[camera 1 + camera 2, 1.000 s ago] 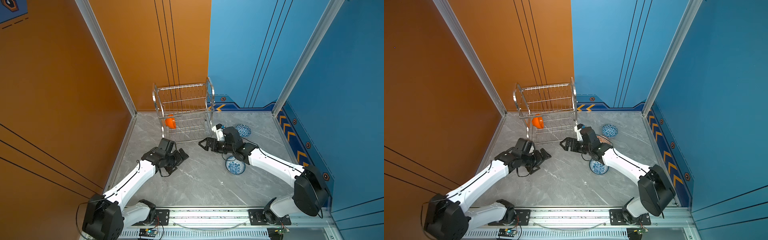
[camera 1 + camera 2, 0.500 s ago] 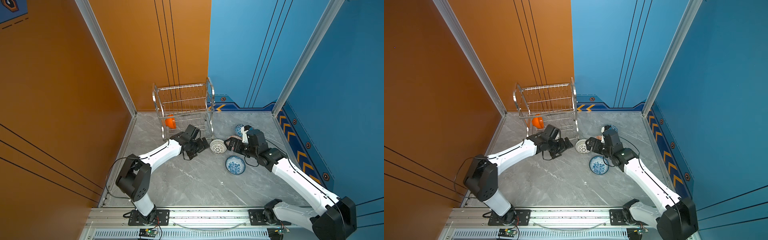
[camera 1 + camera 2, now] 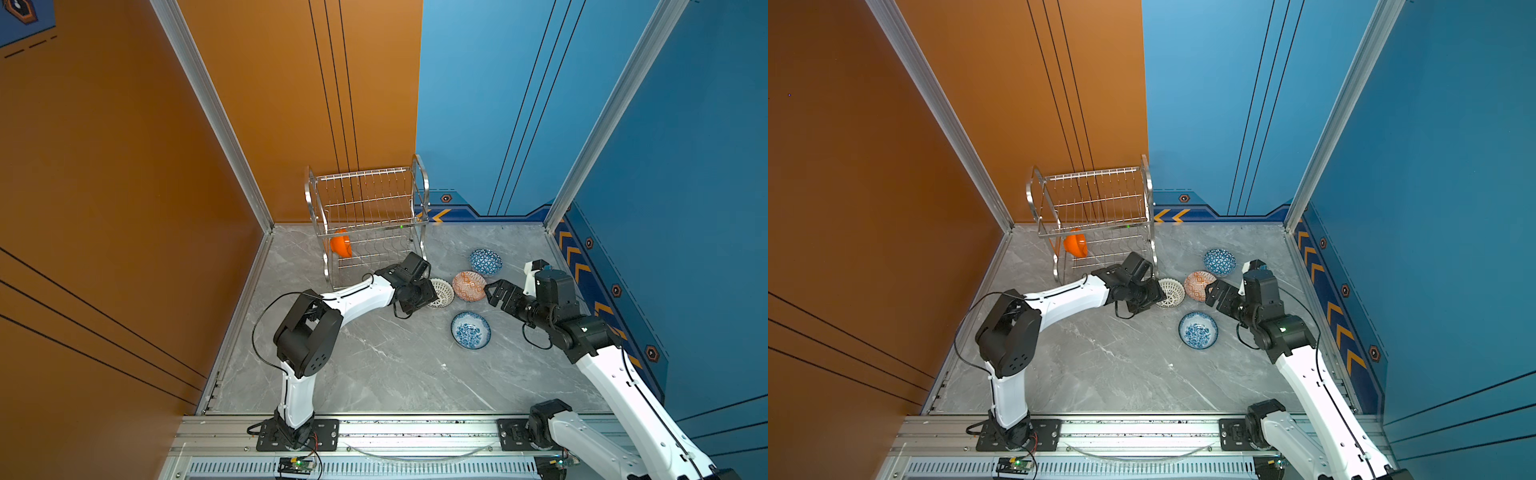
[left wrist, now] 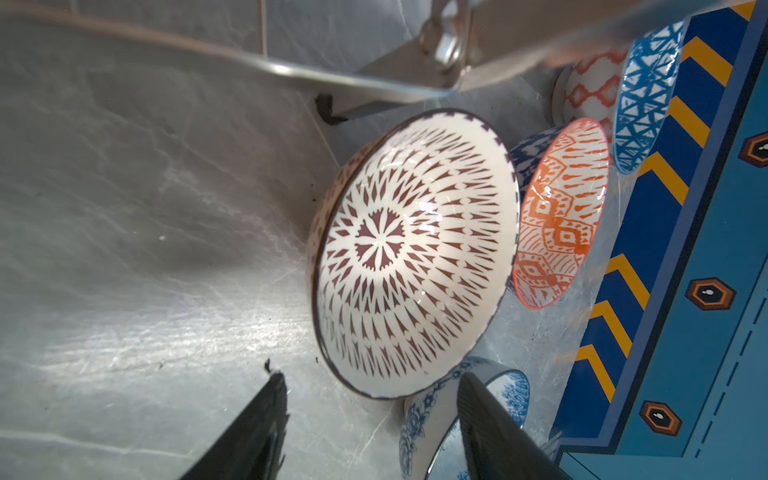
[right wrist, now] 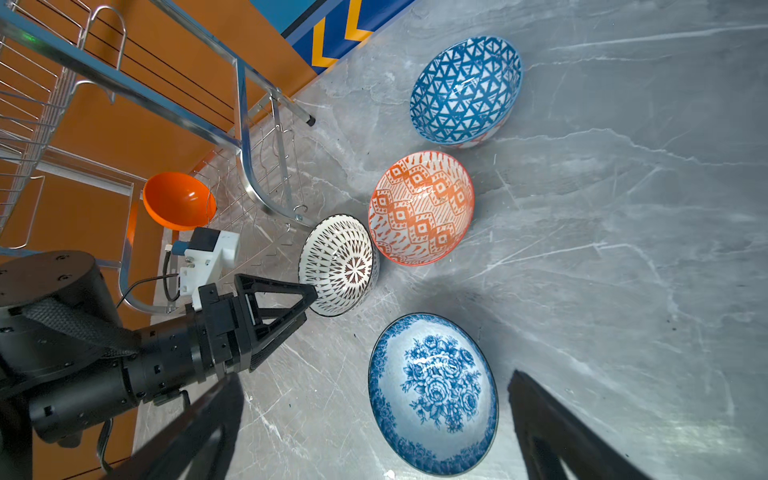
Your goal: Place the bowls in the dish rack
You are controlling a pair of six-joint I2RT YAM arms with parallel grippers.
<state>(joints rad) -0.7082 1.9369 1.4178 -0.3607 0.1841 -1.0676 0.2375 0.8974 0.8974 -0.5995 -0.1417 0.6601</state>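
Wires of the dish rack [image 3: 365,199] partly screen the plain orange bowl [image 3: 341,246] on its lower shelf. Beside the rack, on the grey surface [image 3: 374,365], the lattice bowl [image 4: 415,253] tilts, its rim between the parted fingers of the left gripper [image 4: 365,376]; whether they touch it is unclear. The right gripper [image 5: 374,378] hangs wide apart and empty near the orange-white bowl [image 3: 468,286], its fingers cut off by the wrist view's edge.

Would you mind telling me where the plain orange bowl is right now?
In both top views the plain orange bowl sits tilted on edge at the left end of the dish rack's lower shelf.
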